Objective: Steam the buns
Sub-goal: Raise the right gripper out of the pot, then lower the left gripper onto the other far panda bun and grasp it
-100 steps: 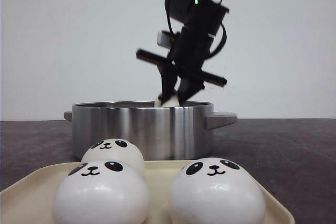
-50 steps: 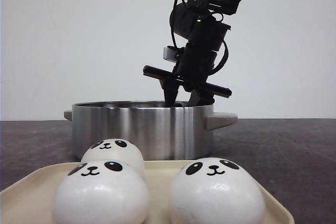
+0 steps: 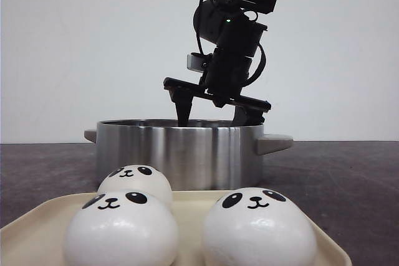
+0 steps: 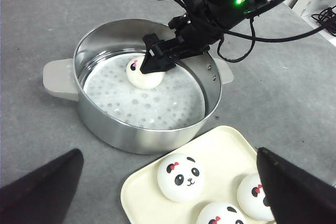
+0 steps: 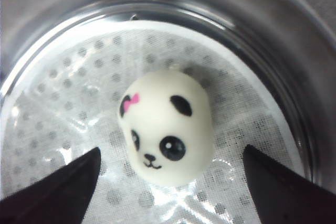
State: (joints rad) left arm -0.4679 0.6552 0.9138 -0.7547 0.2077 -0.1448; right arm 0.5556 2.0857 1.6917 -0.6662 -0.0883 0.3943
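Note:
One panda-face bun [image 5: 165, 129] lies on the perforated liner inside the steel pot [image 3: 181, 154]; it also shows in the left wrist view [image 4: 143, 74]. My right gripper [image 3: 215, 118] hangs over the pot, jaws open wide on either side of that bun without touching it [image 5: 168, 192]. Three more buns sit on the cream tray [image 4: 226, 140]: one [image 4: 179, 177], one [image 4: 254, 195], one [image 4: 218, 214]. In the front view they fill the foreground [image 3: 121, 232]. My left gripper [image 4: 170, 190] is open and empty above the tray.
The pot has grey side handles [image 4: 58, 77] [image 3: 274, 143] and stands just behind the tray [image 3: 187, 199]. The right arm's cables [image 4: 273, 32] run off past the pot. The table is grey [image 4: 47, 3].
My right gripper went down into the pot, opened and let go of the bun, which now lies on the liner. The pot has shifted slightly to the right in the front view.

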